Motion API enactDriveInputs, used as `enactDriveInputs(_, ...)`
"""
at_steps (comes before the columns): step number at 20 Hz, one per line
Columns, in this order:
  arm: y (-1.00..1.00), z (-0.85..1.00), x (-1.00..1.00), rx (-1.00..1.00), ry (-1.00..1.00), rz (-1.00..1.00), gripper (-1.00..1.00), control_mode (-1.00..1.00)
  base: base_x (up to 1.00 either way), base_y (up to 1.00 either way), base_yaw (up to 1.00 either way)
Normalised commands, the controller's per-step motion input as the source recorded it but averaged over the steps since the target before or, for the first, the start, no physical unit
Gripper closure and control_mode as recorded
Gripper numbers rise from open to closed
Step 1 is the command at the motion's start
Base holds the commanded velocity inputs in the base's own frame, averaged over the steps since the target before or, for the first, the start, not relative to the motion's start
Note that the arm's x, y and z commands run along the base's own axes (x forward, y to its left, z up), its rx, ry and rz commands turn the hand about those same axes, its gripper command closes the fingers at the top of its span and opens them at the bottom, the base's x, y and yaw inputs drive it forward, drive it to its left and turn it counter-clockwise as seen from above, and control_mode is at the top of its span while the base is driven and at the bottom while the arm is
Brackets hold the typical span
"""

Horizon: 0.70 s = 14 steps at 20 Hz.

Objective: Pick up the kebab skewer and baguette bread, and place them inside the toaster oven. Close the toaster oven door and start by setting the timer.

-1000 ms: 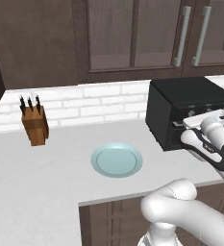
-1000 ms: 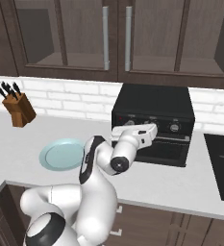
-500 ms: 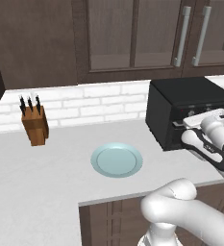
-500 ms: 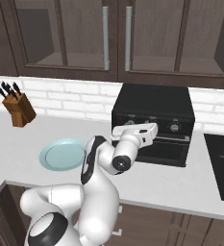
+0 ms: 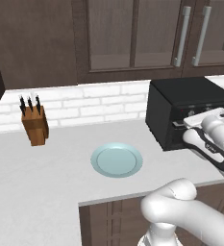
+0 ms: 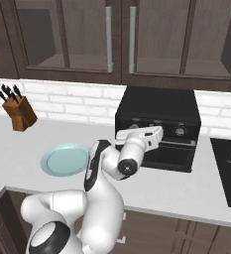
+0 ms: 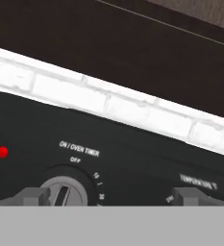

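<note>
Hand (image 6: 137,133) edged a touch closer to the toaster oven (image 6: 159,128) front, at the knob row. Fingers (image 7: 34,196) spread wide either side of the timer knob (image 7: 63,191).

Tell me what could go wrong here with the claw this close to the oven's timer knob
1. The open claw sits off-centre: the timer knob is by one fingertip, not midway, so closing may pinch its edge and slip.
2. The temperature knob sits by the other fingertip, so a sideways drift could turn the wrong control.
3. The plate is bare; whether the food is inside the toaster oven cannot be seen, so it may run empty.
</note>
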Motion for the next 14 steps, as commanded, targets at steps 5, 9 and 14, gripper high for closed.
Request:
enactDriveInputs(5,0.00,0.00,0.11,0.00,0.00,-0.02,-1.00,-1.00,0.00,0.00,0.00)
enactDriveInputs(9,0.00,0.00,0.06,0.00,-0.01,-0.04,-1.00,-1.00,0.00,0.00,0.00)
enactDriveInputs(14,0.00,-0.02,0.01,0.01,-0.01,-0.07,-1.00,-1.00,0.00,0.00,0.00)
